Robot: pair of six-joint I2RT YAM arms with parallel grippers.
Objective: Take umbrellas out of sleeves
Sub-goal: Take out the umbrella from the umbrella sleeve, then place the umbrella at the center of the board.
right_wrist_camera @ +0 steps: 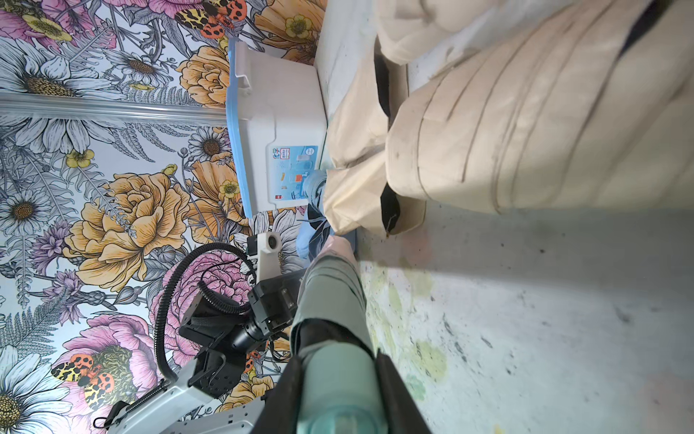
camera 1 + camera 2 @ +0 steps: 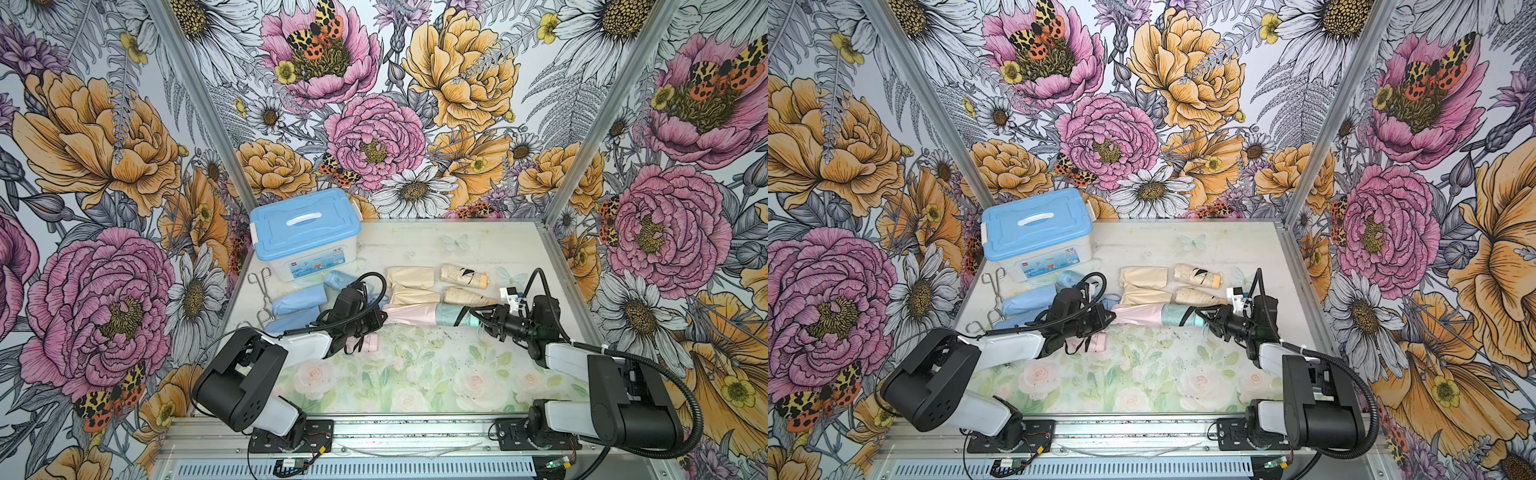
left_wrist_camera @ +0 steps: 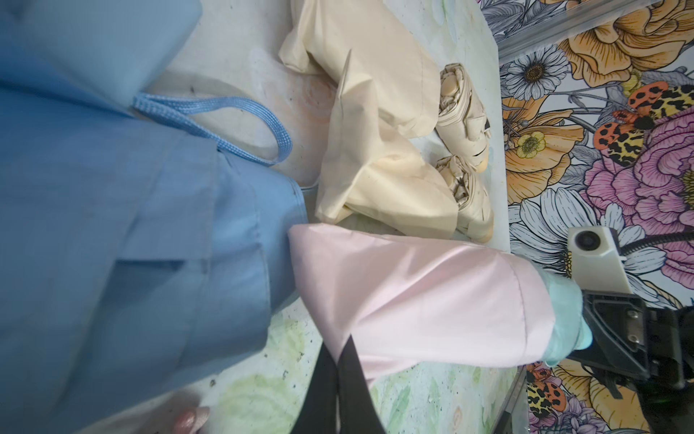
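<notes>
1. The mint-green umbrella [image 2: 451, 314] was stretched between the two hands over the middle of the desk [image 2: 415, 374]; one end was buried in the pink sleeve [image 2: 409, 313], the handle end was bare; the extraction looked about half done.
2. The right hand [image 1: 338, 394] was clamped tight on the umbrella's handle end; that handle looked smooth and rounded, so a hard pull against binding fabric could slide the fingers off it.
3. The left hand [image 3: 340, 372] was closed on a thin pinch of the sleeve's shut end; the cloth looked slick; if the pinch slipped, the sleeve would likely travel along with the umbrella instead of peeling off.
4. The edge of the mint cloth gaped open just beside the handle; it could foul the right hand's fingers.
5. A cream umbrella [image 2: 467, 296] and a cream sleeve [image 2: 415, 296] lay just beside the pair; a skewed pull could drag them; the pink umbrella [image 2: 368, 343] lay under the left arm and could be knocked.
</notes>
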